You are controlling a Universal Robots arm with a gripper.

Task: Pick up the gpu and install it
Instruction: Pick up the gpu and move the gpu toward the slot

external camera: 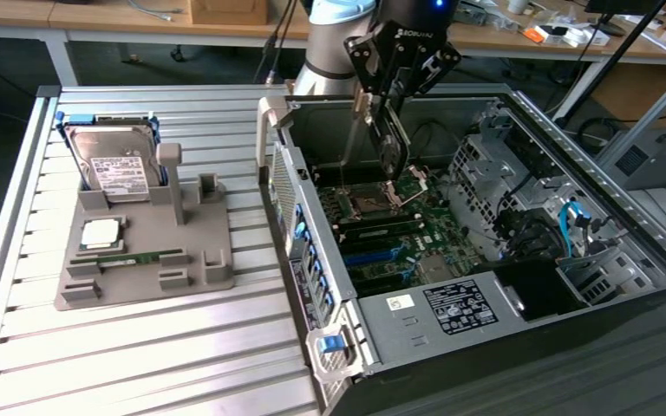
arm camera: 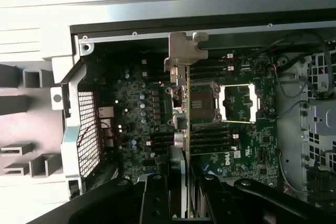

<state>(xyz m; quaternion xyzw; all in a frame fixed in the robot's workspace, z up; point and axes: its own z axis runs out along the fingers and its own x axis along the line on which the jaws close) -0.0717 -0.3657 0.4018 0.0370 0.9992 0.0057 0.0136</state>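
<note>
Pincer: the black two-fingered pincer (external camera: 387, 102) on the arm hangs over the open case, its fingers (arm camera: 157, 198) clamped on the gpu from both faces.
Gpu: a thin green circuit card (external camera: 395, 152) with a silver metal end bracket, held on edge with the long side about level. In the wrist view it appears edge-on (arm camera: 187, 109), with the bracket at the end farthest from the pincer.
Position of card: inside the opening of the case, above the green motherboard (external camera: 394, 232) and close to the square silver processor socket (arm camera: 239, 103). Whether it touches the board cannot be told.
Enclosure: a grey steel computer case (external camera: 593, 169) lying on its side with the panel off.
Holder: a grey moulded parts tray (external camera: 148, 276) towards the exterior view's left, well apart from the case. It carries a silver hard drive with white label (external camera: 119, 169) and a narrow green RAM stick (external camera: 131, 258).
Support: a slatted aluminium counter (external camera: 136, 355) bears the tray and the case.
Progress: pick-up done and the card brought over the board. The card is judged not yet seated in a slot.
</note>
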